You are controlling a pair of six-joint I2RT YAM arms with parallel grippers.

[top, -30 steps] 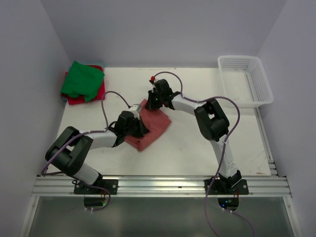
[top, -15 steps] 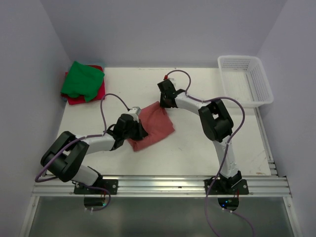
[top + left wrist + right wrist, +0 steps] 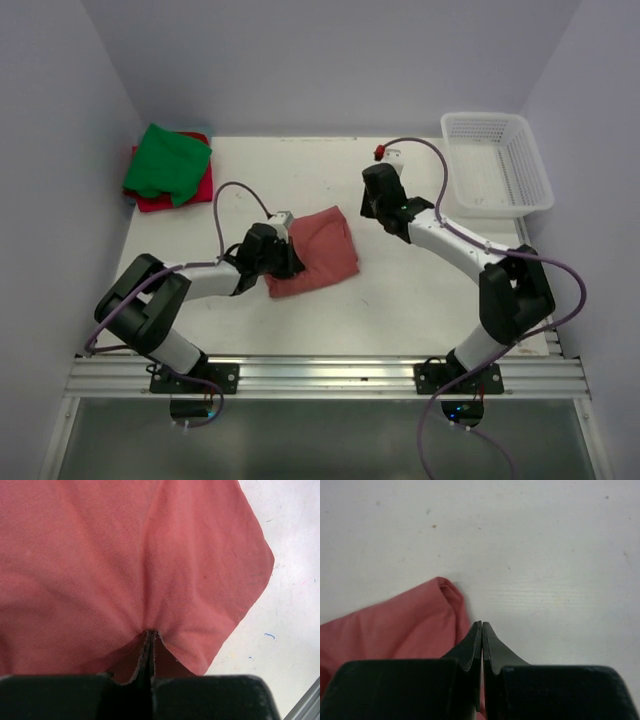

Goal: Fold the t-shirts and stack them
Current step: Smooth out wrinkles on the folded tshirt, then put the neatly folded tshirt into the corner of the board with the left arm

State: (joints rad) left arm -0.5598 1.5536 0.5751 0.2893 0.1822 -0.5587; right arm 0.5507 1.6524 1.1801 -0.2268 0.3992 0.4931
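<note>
Across the overhead view, a folded brick-red t-shirt [image 3: 318, 252] is lying near the middle of the white bench [image 3: 400, 300]. The left end effector [image 3: 283, 257] is resting at the shirt's left edge, clenched on the cloth. The right end effector [image 3: 370, 207] is raised above the bench near the shirt's far right corner; its state is not readable from this height. In the far left corner, a green t-shirt [image 3: 167, 160] is sitting on top of a red-pink t-shirt [image 3: 165, 200]. A white mesh basket [image 3: 495, 170] is standing in the far right corner, well apart from the shirts.

At the left wrist, the left end effector [image 3: 150, 636] is pinching a fold of the brick-red t-shirt [image 3: 125, 555] between its pressed-together fingers, and the cloth is puckering toward the pinch. Fabric is filling most of the view, with bare bench [image 3: 295, 580] showing at the right.

At the right wrist, the right end effector [image 3: 481, 627] is clenched, fingertips pressed together. A rounded corner of the brick-red t-shirt [image 3: 395, 627] is lying just to their left on the bench [image 3: 530, 530]; fingers and cloth are not touching.
</note>
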